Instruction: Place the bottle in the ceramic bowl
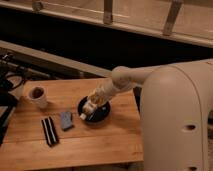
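A dark ceramic bowl (100,113) sits near the middle of the wooden table (75,142). My arm reaches down from the right, and my gripper (93,106) hangs over the bowl's left part. A pale bottle (88,111) shows at the gripper, tilted, its lower end inside the bowl's rim.
A white cup (38,97) with dark contents stands at the table's left. A blue-grey object (66,120) and a black flat object (49,131) lie in front of the bowl's left. My white base (175,125) fills the right. Dark cables lie at far left.
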{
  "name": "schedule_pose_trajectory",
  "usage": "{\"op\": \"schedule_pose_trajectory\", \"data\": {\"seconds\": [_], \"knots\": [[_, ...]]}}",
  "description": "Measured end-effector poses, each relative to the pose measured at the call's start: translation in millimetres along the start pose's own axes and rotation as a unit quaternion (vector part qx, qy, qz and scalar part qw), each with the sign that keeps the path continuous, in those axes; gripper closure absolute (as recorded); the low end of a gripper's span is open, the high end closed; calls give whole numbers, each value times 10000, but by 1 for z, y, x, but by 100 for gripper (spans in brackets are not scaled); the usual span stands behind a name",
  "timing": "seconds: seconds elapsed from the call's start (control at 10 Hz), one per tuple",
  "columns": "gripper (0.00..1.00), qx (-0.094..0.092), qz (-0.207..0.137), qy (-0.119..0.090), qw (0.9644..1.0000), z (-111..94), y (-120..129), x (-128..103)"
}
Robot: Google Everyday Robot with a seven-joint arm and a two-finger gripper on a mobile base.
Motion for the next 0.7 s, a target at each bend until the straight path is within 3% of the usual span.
{"op": "schedule_pose_trajectory", "data": {"seconds": [0.1,0.3,0.7], "knots": [[22,17,29,49,10000,2,-2,0],[20,26,-12,181,9998,6,-2,3],[54,58,-16,118,9999,5,0,4]]}}
